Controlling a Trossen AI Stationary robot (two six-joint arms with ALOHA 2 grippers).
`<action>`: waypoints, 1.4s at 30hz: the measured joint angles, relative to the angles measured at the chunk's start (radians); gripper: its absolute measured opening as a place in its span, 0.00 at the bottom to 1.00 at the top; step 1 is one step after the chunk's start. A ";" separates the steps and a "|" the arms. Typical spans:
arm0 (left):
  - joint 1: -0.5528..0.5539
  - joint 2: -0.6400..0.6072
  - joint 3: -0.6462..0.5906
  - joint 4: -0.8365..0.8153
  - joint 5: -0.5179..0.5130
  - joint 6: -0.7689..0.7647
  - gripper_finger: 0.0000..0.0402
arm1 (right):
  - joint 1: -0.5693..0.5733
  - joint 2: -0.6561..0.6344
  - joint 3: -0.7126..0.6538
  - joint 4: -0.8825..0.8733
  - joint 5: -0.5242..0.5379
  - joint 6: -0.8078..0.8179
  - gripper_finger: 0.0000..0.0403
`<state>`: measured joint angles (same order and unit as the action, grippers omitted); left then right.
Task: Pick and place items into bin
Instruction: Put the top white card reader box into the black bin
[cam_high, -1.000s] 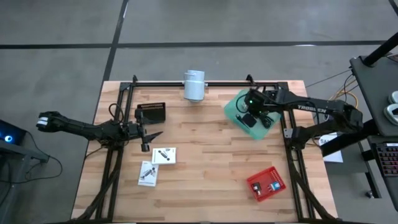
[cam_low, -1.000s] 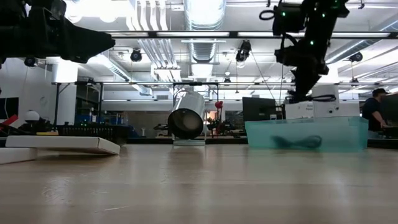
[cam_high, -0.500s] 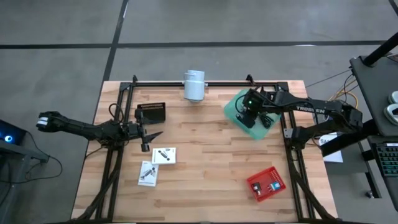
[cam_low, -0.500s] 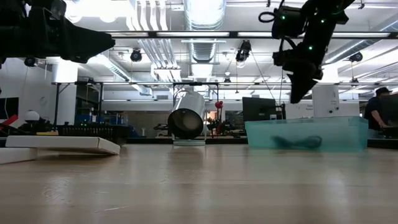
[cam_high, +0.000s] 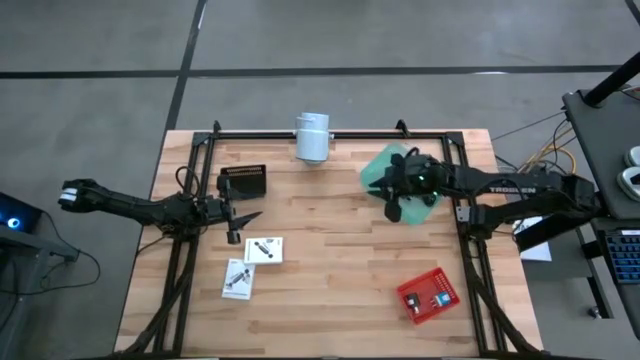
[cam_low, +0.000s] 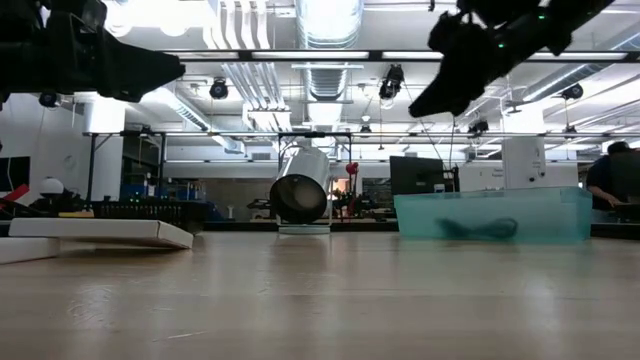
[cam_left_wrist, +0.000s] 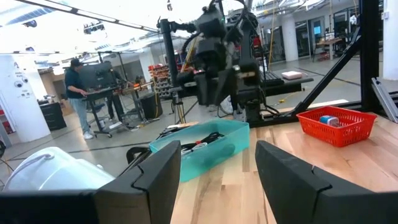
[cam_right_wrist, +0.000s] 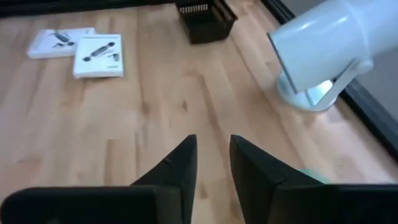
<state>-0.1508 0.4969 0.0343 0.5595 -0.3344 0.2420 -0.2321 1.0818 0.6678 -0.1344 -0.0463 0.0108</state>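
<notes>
Looking at the two white packets (cam_high: 253, 265) lying side by side on the bare wood, well apart from the teal bin (cam_high: 383, 172) with its black cords, we judge a drop is done. Our right gripper (cam_high: 392, 212) hangs over the bin's edge, fingers slightly apart, empty. Next we must reach across. The left gripper (cam_high: 246, 217), fingers spread, waits near the packets.

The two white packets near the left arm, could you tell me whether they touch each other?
Touching. The high view shows no bare wood between the upper packet and the lower packet; the right wrist view shows no gap either.
</notes>
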 joint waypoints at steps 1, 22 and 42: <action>0.000 0.000 0.000 -0.002 0.000 0.000 0.48 | 0.015 -0.025 -0.023 0.000 0.009 0.023 0.19; 0.000 0.018 0.000 0.000 0.000 -0.001 0.48 | 0.339 -0.486 -0.547 0.652 0.207 -0.090 0.09; 0.000 0.198 0.000 -0.003 0.009 -0.126 0.48 | 0.337 -0.484 -0.535 0.694 0.285 -0.345 0.09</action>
<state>-0.1508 0.6953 0.0345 0.5562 -0.3253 0.1160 0.1047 0.5976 0.1324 0.5601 0.2390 -0.3342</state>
